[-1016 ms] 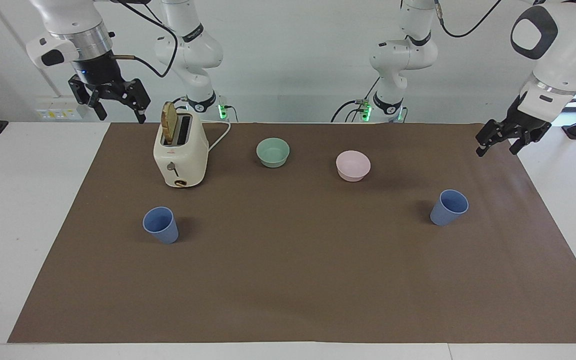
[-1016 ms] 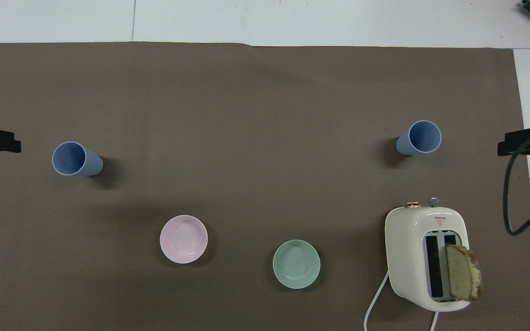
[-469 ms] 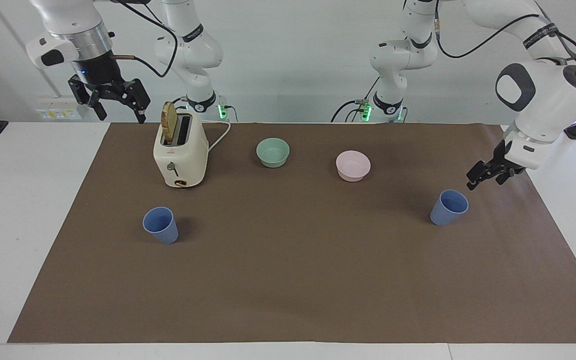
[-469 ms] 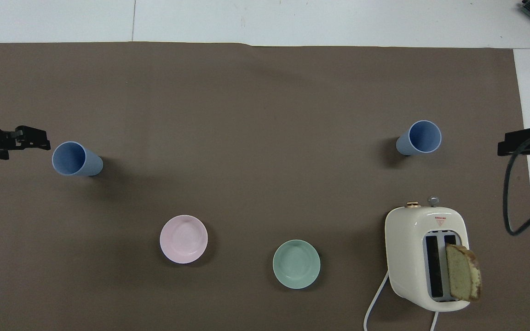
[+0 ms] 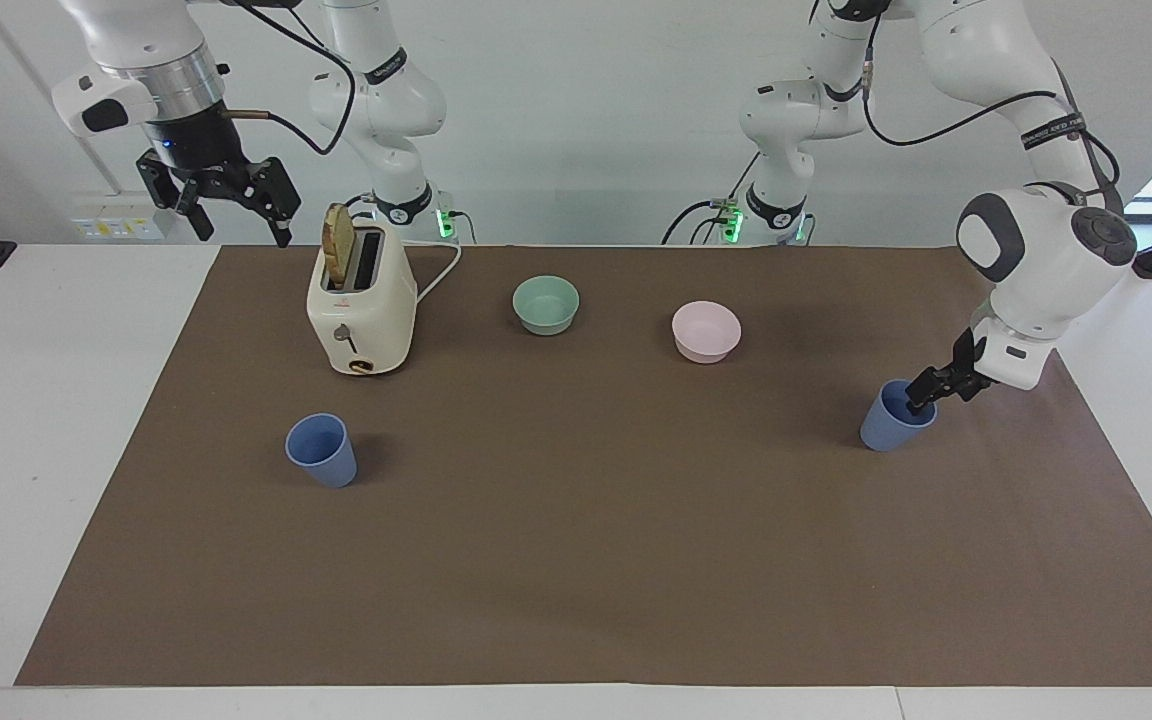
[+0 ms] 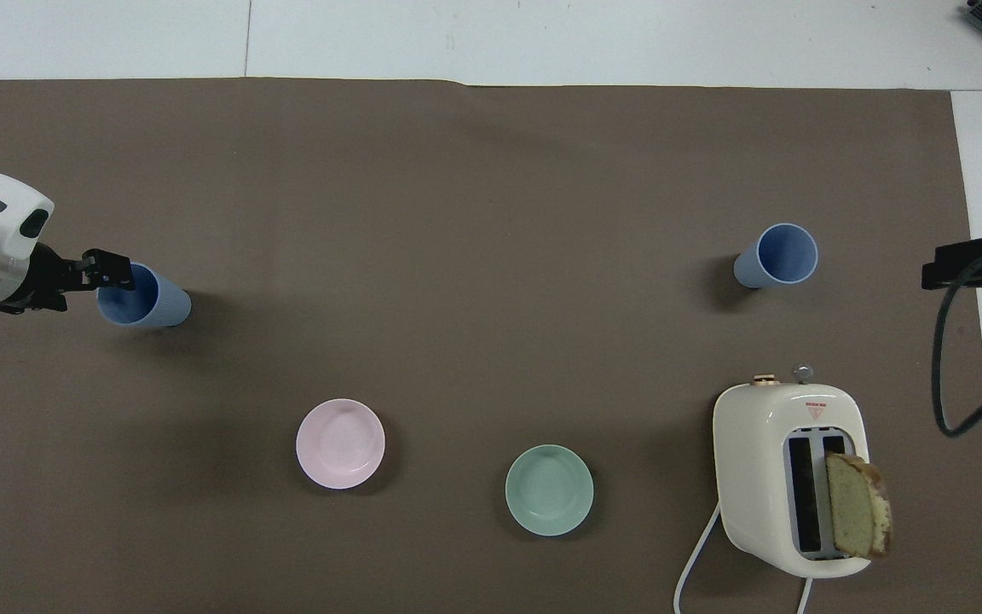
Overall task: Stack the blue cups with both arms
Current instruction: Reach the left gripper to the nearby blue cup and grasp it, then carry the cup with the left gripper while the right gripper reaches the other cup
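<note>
Two blue cups stand upright on the brown mat. One cup (image 5: 888, 428) (image 6: 154, 300) is toward the left arm's end. My left gripper (image 5: 921, 398) (image 6: 114, 275) is low at this cup's rim, open, with one finger over the cup's mouth and one outside its wall. The other cup (image 5: 321, 450) (image 6: 781, 254) stands alone toward the right arm's end. My right gripper (image 5: 236, 220) (image 6: 938, 264) is open and empty, raised over the table's edge beside the toaster, and it waits.
A cream toaster (image 5: 361, 310) (image 6: 785, 477) with a bread slice and a white cord stands nearer the robots than the lone cup. A mint-green bowl (image 5: 546, 303) (image 6: 549, 490) and a pale pink bowl (image 5: 706, 330) (image 6: 340, 443) sit mid-table, nearer the robots.
My left arm has swung down and inward from beside the mat's end to the rim of the nearby blue cup. The right arm and both cups have not moved.
</note>
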You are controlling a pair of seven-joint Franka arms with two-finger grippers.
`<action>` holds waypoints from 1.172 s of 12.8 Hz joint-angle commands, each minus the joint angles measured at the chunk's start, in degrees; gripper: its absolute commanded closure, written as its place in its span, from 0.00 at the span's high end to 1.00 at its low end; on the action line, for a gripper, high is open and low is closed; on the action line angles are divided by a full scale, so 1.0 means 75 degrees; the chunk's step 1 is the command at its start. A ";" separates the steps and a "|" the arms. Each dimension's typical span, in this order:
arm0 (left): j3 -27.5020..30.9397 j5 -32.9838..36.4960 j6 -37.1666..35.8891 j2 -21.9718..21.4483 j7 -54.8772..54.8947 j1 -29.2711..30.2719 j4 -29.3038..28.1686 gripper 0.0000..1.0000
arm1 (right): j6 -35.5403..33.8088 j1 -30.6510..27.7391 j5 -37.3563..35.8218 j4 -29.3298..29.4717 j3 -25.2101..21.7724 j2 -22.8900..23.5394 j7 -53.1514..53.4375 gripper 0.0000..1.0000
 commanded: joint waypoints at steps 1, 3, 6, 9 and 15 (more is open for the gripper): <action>-0.0037 -0.0079 0.0176 -0.0224 -0.0279 -0.0027 -0.0375 1.00 | 0.0021 -0.0112 0.0136 -0.0096 0.0040 -0.0093 -0.0026 1.00; -0.0037 -0.0079 0.0233 -0.0190 -0.0315 -0.0062 -0.0492 1.00 | 0.0021 -0.0100 0.0054 -0.0085 0.0040 -0.0093 -0.0049 1.00; -0.0049 -0.0079 0.0234 -0.0189 -0.0362 -0.0051 -0.0493 0.31 | 0.0021 -0.0112 0.0031 -0.0073 0.0040 -0.0069 -0.0061 1.00; -0.0049 -0.0091 0.0187 -0.0131 -0.0374 -0.0051 -0.0341 0.00 | 0.0021 -0.0112 0.0054 -0.0085 0.0040 -0.0081 -0.0037 1.00; -0.0131 -0.0407 -0.0746 -0.0225 -0.0374 -0.0063 0.0980 0.00 | 0.0021 -0.0123 0.0019 -0.0038 0.0040 -0.0011 -0.0084 1.00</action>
